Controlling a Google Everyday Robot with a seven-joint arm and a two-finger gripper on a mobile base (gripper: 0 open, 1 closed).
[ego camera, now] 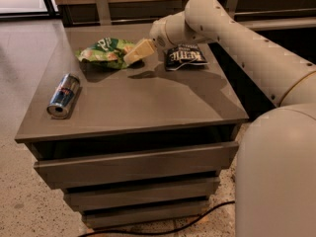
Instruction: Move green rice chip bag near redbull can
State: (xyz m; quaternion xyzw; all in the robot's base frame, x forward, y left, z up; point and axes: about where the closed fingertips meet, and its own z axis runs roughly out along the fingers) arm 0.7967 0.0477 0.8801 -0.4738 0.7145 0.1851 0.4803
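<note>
1. Gripper open at the right edge of the green bag.
2. Green bag sits behind and right of the can, close to it.
3. Can lies on its side on the table.

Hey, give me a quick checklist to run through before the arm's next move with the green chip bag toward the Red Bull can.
1. Claw at the right edge of the crinkled green rice chip bag, toward the table's back: ok.
2. Firm hold on the bag: no.
3. Slim silver and blue redbull can in view, lying on its side at front left: ok.
4. Grey tabletop between bag and can free of obstacles: ok.
5. Dark snack bag with white lettering lies right of the claw, off the route: ok.
</note>
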